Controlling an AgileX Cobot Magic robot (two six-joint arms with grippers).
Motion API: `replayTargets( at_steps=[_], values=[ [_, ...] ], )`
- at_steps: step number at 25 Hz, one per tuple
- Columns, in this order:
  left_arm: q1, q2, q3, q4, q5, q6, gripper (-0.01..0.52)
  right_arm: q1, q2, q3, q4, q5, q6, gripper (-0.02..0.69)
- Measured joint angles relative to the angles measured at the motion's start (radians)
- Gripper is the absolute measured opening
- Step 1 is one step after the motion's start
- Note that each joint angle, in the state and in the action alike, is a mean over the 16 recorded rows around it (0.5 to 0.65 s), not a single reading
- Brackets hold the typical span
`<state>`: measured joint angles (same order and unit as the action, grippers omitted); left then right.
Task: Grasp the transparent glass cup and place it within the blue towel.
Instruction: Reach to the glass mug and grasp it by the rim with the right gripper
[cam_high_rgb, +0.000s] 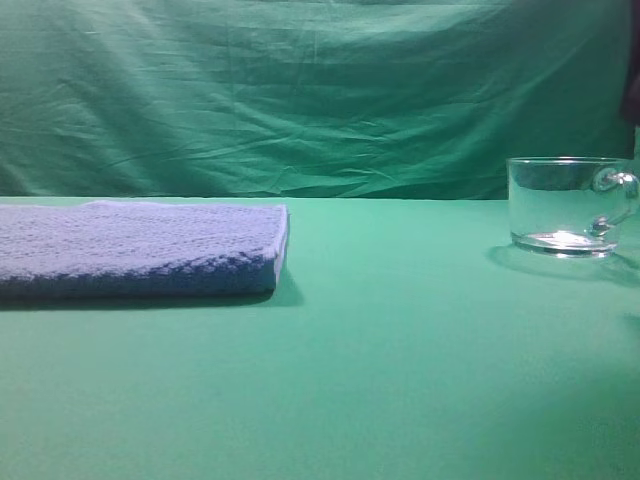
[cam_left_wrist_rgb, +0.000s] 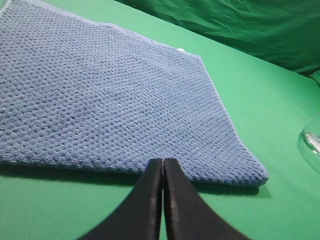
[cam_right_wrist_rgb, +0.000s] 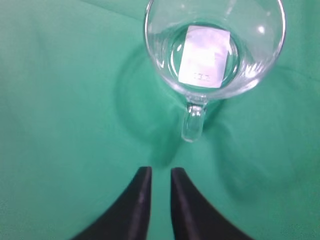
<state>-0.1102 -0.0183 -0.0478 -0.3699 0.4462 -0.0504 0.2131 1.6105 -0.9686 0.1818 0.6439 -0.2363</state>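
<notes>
Right gripper (cam_right_wrist_rgb: 157, 172), slightly parted, faces transparent glass cup (cam_right_wrist_rgb: 215, 47) handle.

Glass cup (cam_right_wrist_rgb: 215, 50) beyond parted pincer (cam_right_wrist_rgb: 159, 172)

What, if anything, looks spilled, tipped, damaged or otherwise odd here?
Nothing stands out. The transparent glass cup stands upright and empty on the green table, apart from the flat folded blue towel. A white label shows through its base.
</notes>
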Motion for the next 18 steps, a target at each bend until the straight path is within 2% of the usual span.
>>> replayTargets(
  at_steps=[3, 12, 18],
  values=[
    [0.000, 0.000, 0.000, 0.000, 0.000, 0.000, 0.000, 0.000, 0.051, -0.013, 0.000, -0.030, 0.009, 0.435],
    [0.000, 0.000, 0.000, 0.000, 0.000, 0.000, 0.000, 0.000, 0.138, -0.041, -0.005, -0.071, 0.016, 0.195],
    [0.000, 0.000, 0.000, 0.000, 0.000, 0.000, 0.000, 0.014, 0.152, -0.096, -0.009, -0.033, 0.017, 0.105]
  ],
)
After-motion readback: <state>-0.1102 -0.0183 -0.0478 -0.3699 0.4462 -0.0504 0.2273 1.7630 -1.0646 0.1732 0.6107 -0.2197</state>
